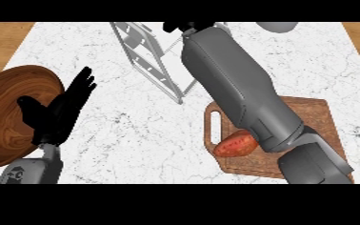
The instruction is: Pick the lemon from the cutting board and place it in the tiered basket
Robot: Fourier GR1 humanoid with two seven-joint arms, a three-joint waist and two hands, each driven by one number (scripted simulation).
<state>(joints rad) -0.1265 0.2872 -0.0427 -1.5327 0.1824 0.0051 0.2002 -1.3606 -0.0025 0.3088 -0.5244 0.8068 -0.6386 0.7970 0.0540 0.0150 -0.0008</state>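
Worktop: white marble with grey veins (pixel 141 138), a strip of wood showing at its far left and far right corners.
Wooden plate: round, dark brown (pixel 21 109), lying at the left edge of the worktop and partly cut off by the view.
Left robot hand: black (pixel 60 107), at the left, over the right rim of the wooden plate; fingers straight and spread, pointing up and to the right, thumb out to the left; it holds nothing.
Left forearm: grey (pixel 32 169), entering from the lower left corner.
Tiered basket: pale grey wire frame (pixel 151 62), in the upper middle of the worktop, running from the top edge down to a point near the centre; its right side is hidden behind the right forearm.
Right forearm: grey (pixel 239 95), long, crossing from the lower right up to the top centre, passing over the cutting board and the basket.
Right robot hand: black (pixel 184 27), only a small part shows at the top edge above the basket; I cannot tell whether it is closed or what it holds.
Cutting board: brown wood with a handle slot on its left side (pixel 309 114), at the lower right, largely covered by the forearm.
Red-orange sweet potato: elongated (pixel 235 145), lying on the cutting board near the slot, partly under the forearm.
Lemon: not visible anywhere I can make out.
Grey object: rounded (pixel 280 26), at the top edge right of the basket, cut off by the view.
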